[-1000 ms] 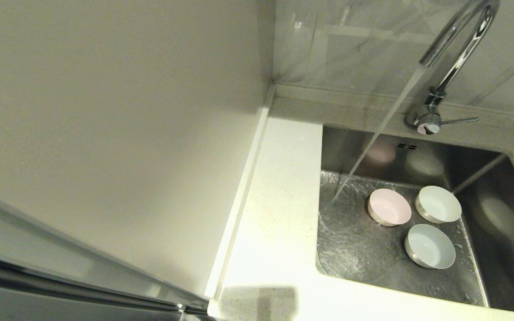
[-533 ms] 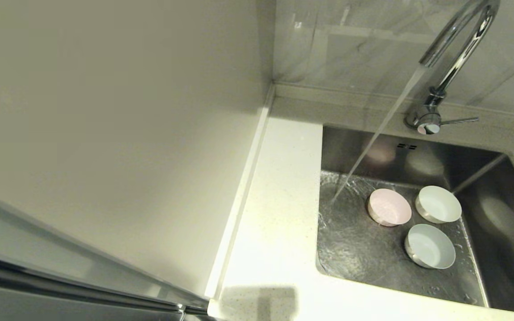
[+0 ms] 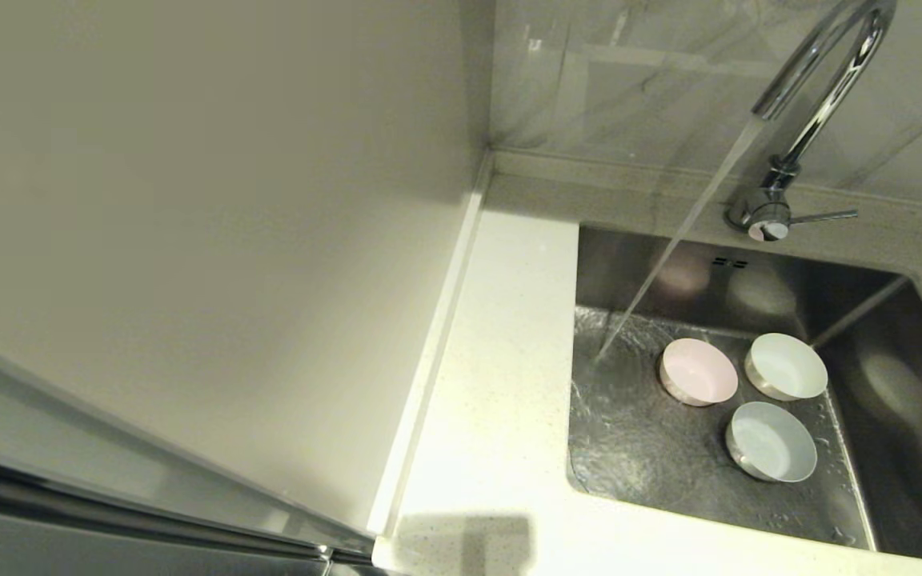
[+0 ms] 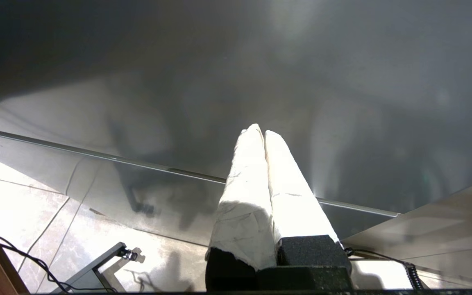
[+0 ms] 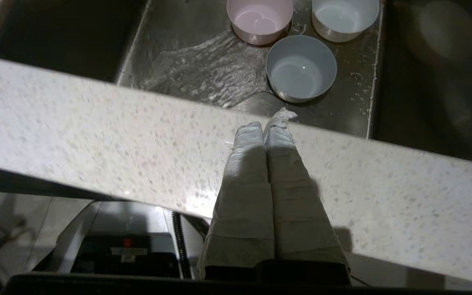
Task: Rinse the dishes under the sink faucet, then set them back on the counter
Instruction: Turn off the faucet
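While water runs | faucet spout arcs left over sink

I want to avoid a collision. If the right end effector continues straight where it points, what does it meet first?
Probably the nearest bluish bowl in the sink; the shut right end effector looks above the counter edge, though depth is unclear.

Faucet: top of gooseneck arch cut by head view's upper edge. Sink: right part runs past frame edge; drain strainer not visible. In right wrist view, white bowl and pink bowl clipped at far rims. Neither arm appears in head view.
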